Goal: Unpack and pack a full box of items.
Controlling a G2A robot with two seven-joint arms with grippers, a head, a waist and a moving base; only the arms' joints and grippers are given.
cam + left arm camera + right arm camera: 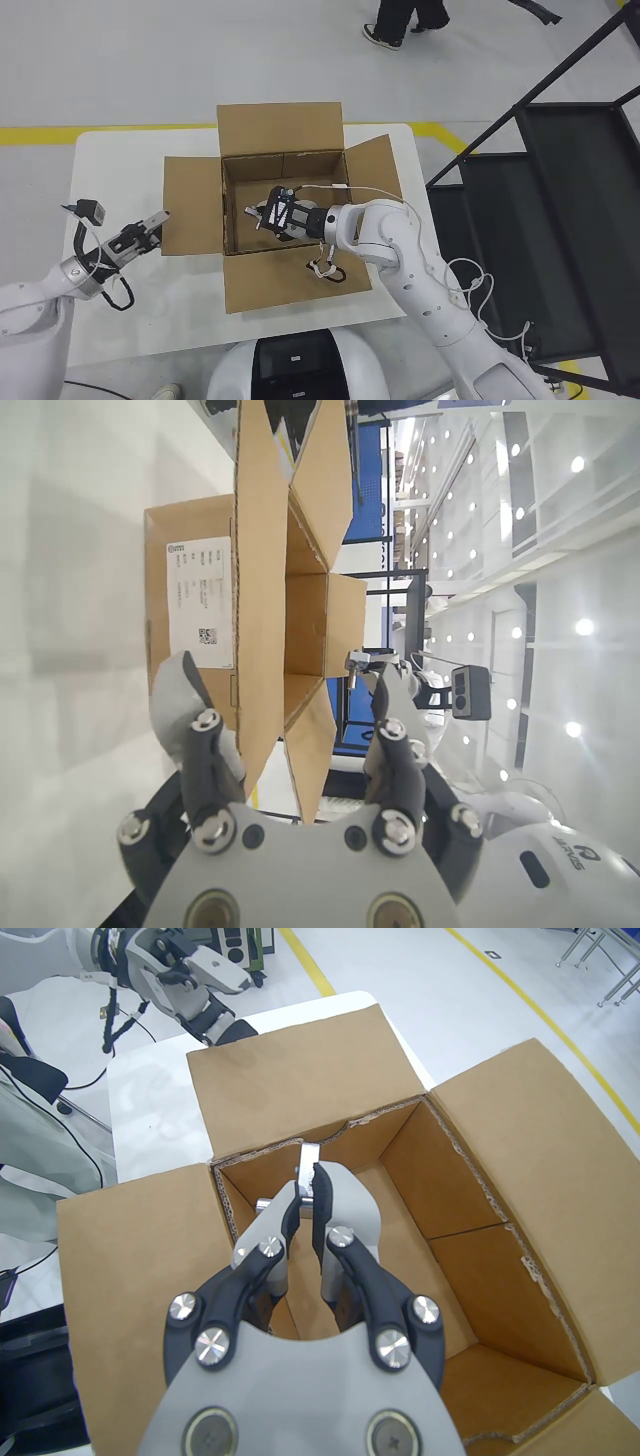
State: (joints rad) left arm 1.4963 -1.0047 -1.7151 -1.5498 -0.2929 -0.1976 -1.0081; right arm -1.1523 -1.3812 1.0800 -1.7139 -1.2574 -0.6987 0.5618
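An open cardboard box (281, 126) stands mid-table with all its flaps spread, and its inside (400, 1248) looks bare. My right gripper (306, 1200) hangs over the box opening, shut on a small silver metal part (308, 1163). From above, that gripper (262, 218) sits inside the box's left half. The metal part (357, 662) also shows past the box (260, 600) in the left wrist view. My left gripper (285, 692) is open at the box's left side. The edge of the left flap (192, 205) lies between its fingers (186, 680). From above its tip just overlaps that flap.
The white table (120, 160) has free room to the left of the box. A dark metal stair frame (545, 190) stands just off the table's right side. A yellow floor line (100, 131) runs behind the table.
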